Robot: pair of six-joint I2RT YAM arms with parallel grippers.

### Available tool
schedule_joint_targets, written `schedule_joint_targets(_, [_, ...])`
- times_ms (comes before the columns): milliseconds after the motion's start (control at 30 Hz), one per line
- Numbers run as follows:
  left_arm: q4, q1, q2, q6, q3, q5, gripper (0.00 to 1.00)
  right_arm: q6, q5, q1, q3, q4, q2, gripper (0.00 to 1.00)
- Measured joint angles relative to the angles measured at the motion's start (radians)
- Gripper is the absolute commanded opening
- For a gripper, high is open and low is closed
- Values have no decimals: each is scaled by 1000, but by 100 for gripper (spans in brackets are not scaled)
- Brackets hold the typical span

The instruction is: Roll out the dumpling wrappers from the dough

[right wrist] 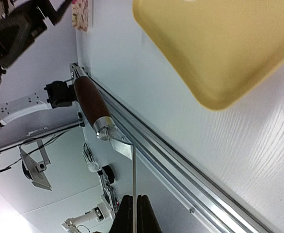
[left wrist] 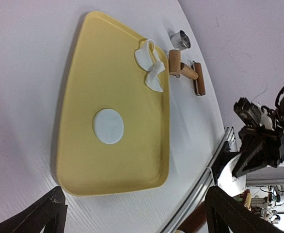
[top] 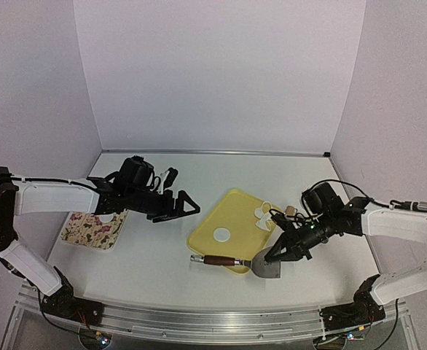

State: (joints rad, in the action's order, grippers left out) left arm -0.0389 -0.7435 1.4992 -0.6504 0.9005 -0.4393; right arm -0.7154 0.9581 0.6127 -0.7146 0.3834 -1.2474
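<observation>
One round white dumpling wrapper (top: 221,234) lies flat on the yellow tray (top: 232,208); it also shows in the left wrist view (left wrist: 108,125). Leftover dough scraps (left wrist: 150,65) lie at the tray's far right edge. My left gripper (top: 178,207) is open and empty, held above the table left of the tray, its fingers (left wrist: 47,213) apart. My right gripper (top: 280,254) is shut on the metal blade (right wrist: 134,182) of a spatula (top: 267,268). The spatula's brown handle (top: 217,259) reaches left over the tray's near edge.
A wooden rolling pin (left wrist: 185,72) and a small metal ring cutter (left wrist: 181,40) lie on the table right of the tray. A floral cloth (top: 93,228) lies at the left. The table's metal front rail (right wrist: 181,174) runs near the spatula.
</observation>
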Motion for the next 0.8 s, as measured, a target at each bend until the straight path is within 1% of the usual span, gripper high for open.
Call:
schedule_joint_targets(100, [32, 5, -7, -30, 0, -65, 100, 14, 8, -63, -80, 1, -50, 0])
schedule_joint_targets(233, [74, 11, -24, -78, 0, -152, 100, 67, 28, -115, -181, 5, -144, 0])
schedule_joint_targets(367, [100, 19, -46, -134, -11, -202, 99, 126, 85, -125, -267, 8, -212, 0])
schedule_joint_targets(600, [160, 52, -93, -241, -69, -271, 99, 190, 183, -126, -328, 11, -254, 0])
schedule_joint_targets(700, [192, 55, -93, -275, -75, -308, 95, 209, 205, -126, -346, 14, -274, 0])
schedule_joint_targets(800, [224, 55, -88, -297, -76, -350, 86, 224, 218, -126, -362, 16, -295, 0])
